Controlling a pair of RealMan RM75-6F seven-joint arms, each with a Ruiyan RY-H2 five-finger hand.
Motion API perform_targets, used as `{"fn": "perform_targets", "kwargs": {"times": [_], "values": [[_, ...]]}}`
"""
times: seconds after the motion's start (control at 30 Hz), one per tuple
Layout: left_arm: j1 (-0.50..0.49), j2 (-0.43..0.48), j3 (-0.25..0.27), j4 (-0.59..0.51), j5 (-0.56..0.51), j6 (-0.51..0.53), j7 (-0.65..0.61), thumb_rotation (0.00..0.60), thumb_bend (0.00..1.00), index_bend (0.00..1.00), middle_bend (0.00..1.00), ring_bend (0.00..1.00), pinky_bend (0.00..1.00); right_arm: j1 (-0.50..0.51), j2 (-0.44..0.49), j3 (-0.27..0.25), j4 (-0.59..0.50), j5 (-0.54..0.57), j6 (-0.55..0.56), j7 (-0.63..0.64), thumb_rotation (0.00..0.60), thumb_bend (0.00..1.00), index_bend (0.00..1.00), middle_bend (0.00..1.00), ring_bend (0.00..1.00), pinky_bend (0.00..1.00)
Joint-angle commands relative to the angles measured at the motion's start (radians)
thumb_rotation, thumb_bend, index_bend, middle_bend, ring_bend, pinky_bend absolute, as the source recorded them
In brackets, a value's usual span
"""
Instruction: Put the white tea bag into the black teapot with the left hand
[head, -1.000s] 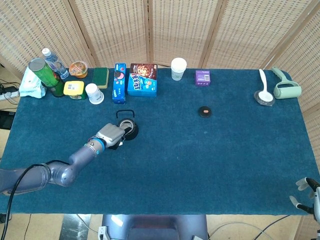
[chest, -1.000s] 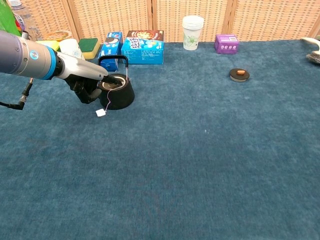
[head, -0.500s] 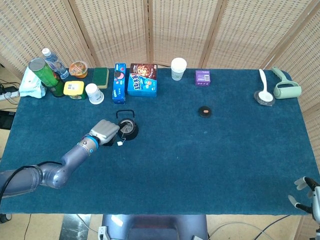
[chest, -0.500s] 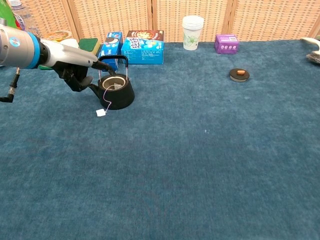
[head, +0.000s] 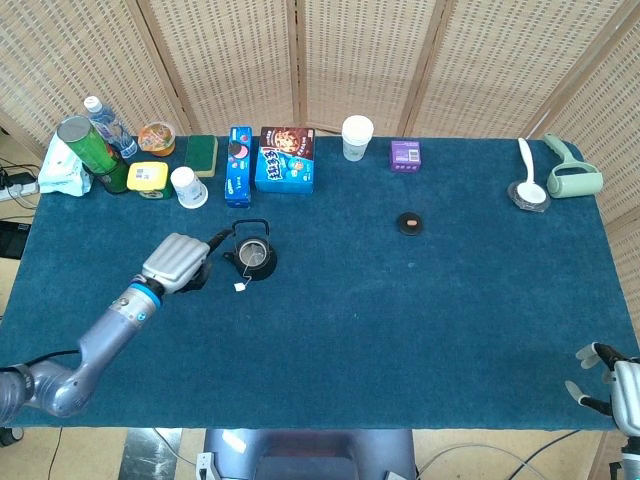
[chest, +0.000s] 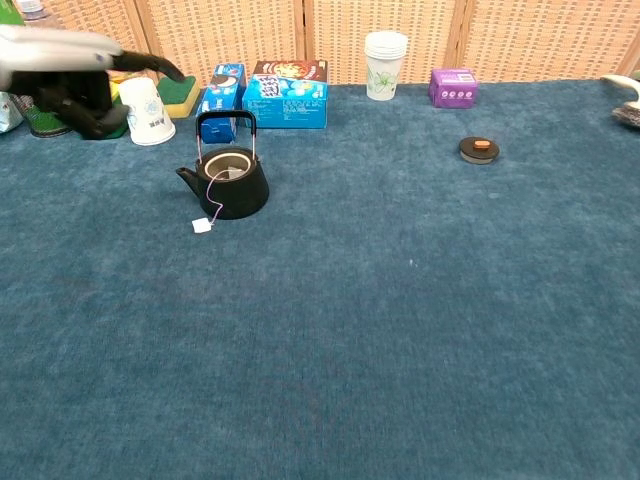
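With the white tea bag (chest: 228, 172) seemingly inside the black teapot (chest: 229, 186) and its tag (chest: 201, 226) trailing onto the cloth at the pot's seven o'clock, we judge the best move is lifting clear without snagging the string. Our left hand (head: 178, 262) holds nothing, fingers loosely apart, at the teapot's nine o'clock and not touching it. Our right hand (head: 612, 381) sits idle at the table's five o'clock corner, fingers spread.

Blue-carpeted table (head: 400, 320) — black teapot (chest: 229, 185), small black lid (chest: 479, 149), boxes along the back edge.

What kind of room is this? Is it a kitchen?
Probably not a kitchen. It looks like a robot test room: a table covered in blue cloth, woven folding screens behind it, and snack boxes and paper cups lined up near a black teapot.
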Motion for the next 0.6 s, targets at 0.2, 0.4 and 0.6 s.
{"fn": "perform_targets", "kwargs": {"times": [0.2,0.4,0.6], "values": [[0.277,0.101,0.056,-0.095,0.204,0.312,-0.100,0.600,0.53,0.00,0.69,0.66,0.71,0.035,0.004,0.012,-0.017,-0.026,-0.009,-0.025,0.600,0.21,0.45,0.48,0.55,0.45],[0.445,0.121,0.109,-0.109,0.262,0.453,-0.102,0.600,0.41,0.00,0.45,0.41,0.55,0.072,0.011,0.019,-0.036,-0.054,-0.026,-0.054,0.600,0.21,0.44,0.43,0.46,0.39],[0.596,0.119,0.151,-0.115,0.328,0.566,-0.113,0.600,0.39,0.00,0.29,0.24,0.39,0.112,-0.004,0.027,-0.036,-0.106,-0.018,-0.061,0.600,0.21,0.41,0.41,0.41,0.36]]}}
